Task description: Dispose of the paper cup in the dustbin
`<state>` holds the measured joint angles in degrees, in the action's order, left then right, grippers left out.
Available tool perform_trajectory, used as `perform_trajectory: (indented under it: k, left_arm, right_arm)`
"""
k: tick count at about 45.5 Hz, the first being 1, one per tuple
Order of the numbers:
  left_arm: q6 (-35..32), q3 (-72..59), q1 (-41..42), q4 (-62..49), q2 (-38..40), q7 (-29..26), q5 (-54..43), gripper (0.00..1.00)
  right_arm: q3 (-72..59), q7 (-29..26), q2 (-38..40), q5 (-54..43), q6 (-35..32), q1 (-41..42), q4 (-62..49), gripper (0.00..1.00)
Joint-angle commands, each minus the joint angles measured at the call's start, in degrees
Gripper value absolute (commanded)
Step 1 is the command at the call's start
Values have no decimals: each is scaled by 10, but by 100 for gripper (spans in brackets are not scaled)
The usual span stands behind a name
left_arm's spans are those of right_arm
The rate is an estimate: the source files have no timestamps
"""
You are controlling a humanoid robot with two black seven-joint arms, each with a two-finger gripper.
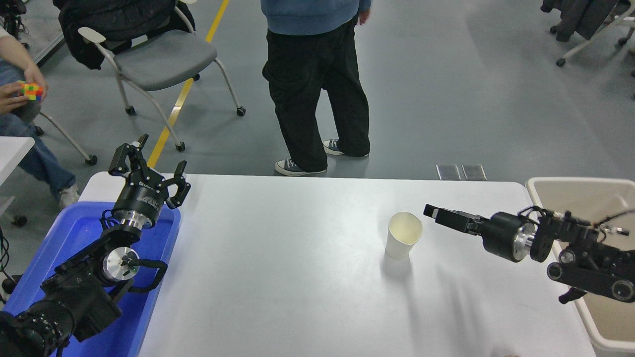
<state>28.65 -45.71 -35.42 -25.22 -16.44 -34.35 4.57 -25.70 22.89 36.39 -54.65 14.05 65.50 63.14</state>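
The paper cup (403,240) is small, white and tapered with a cream inside. It stands upright on the white table (278,258), right of the middle. My right gripper (432,212) reaches in from the right edge, pointing left, just right of the cup's rim and apart from it. It holds nothing, and I see it edge-on. The beige dustbin (538,184) stands off the table's right end, partly hidden behind my right arm. My left gripper (149,161) is parked open over the blue tray at the lower left.
A bright blue tray (74,233) lies on the table's left end under my left arm. A person in black trousers (317,84) stands beyond the far edge. Another person (20,94) sits at the far left holding a coloured cube. A grey chair (158,59) stands behind.
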Motion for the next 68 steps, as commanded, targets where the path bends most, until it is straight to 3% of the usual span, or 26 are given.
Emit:
perform_trajectory:
  k: [1,6,24,54,60,68]
  left_arm:
    - [0,0,0,0,0,0,0,100]
    - [0,0,0,0,0,0,0,100]
    - [0,0,0,0,0,0,0,100]
    - [0,-1,0,0,0,0,0,100]
    - [0,0,0,0,0,0,0,100]
    - [0,0,0,0,0,0,0,100]
  right_arm:
    - [-128,-53,-76,18,3,86,-24,99]
    - [-154,-79,-107,31,4,95,-48,99]
    - [-252,-88,-206,44,-2,114,-119,99]
    - [-273,-82,-245,38,2,64,-189,96]
    - [-274,-81,-245,36,2,63,-189,72]
    - [-274,-77,-245,43,5,63,-189,14]
